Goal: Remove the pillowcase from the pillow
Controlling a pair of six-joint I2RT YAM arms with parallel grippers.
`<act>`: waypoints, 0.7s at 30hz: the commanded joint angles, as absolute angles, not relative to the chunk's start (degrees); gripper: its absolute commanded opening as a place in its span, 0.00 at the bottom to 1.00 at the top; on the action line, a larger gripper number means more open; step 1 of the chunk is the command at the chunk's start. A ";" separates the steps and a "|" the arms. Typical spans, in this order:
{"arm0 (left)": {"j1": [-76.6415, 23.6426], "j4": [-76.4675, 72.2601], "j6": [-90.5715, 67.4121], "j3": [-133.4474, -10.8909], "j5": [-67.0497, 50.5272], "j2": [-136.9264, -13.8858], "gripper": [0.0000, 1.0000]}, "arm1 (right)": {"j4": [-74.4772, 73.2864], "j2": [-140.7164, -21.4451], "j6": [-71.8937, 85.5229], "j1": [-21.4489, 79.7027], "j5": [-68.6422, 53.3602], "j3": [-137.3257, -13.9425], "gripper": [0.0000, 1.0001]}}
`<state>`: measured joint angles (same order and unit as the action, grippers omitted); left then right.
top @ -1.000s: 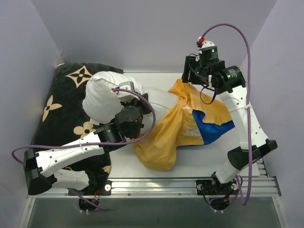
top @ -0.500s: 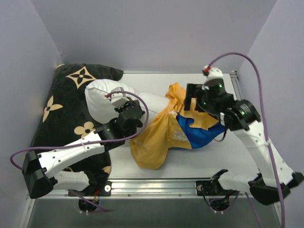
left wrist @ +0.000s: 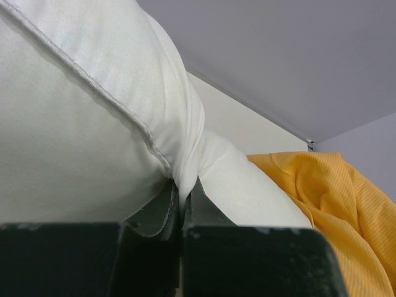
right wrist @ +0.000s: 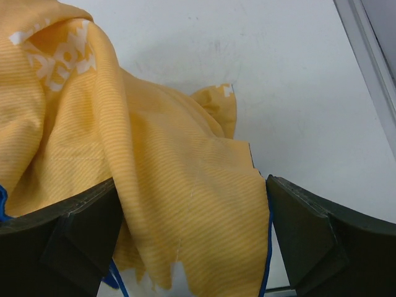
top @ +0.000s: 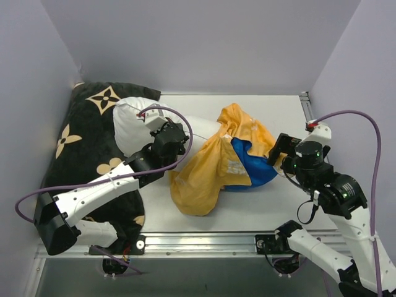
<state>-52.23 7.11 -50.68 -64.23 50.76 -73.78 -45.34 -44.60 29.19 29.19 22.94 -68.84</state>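
Note:
The white pillow [top: 131,120] lies at the back left, its right end still inside the pillowcase [top: 213,167]. The pillowcase is crumpled orange-yellow fabric with a blue patch [top: 250,170]. My left gripper [top: 171,143] is shut on a pinched fold of the pillow [left wrist: 93,124]; in the left wrist view its tips [left wrist: 184,189] clamp white fabric, with orange cloth [left wrist: 334,192] to the right. My right gripper [top: 281,150] is open at the pillowcase's right edge. In the right wrist view [right wrist: 192,185] orange fabric [right wrist: 173,154] drapes loosely between the wide-apart jaws.
A black cushion with tan flower motifs [top: 80,133] fills the left side, under the pillow's left end. Purple walls close the back and sides. A metal rail [top: 204,238] runs along the near edge. Bare white table [right wrist: 297,86] shows right of the pillowcase.
My right arm swung from high at the back down toward the near right, and the lifted pillowcase sank into a heap. My left gripper moved slightly lower with the pillow.

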 commanded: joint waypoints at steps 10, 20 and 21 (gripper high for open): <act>-48.61 7.82 -43.87 -72.50 47.46 -72.25 0.00 | -43.06 -53.88 30.85 15.94 22.96 -78.04 0.00; -43.33 8.26 -34.55 -80.32 48.43 -66.89 0.00 | -46.40 -59.41 29.18 -10.25 11.17 -90.25 0.00; -43.07 8.09 -33.67 -80.94 48.51 -66.54 0.00 | -46.58 -59.94 29.44 -11.59 8.55 -90.87 0.00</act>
<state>-46.00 12.58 -39.72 -74.32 42.61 -71.99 -46.19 -58.26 30.41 -6.55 9.39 -87.42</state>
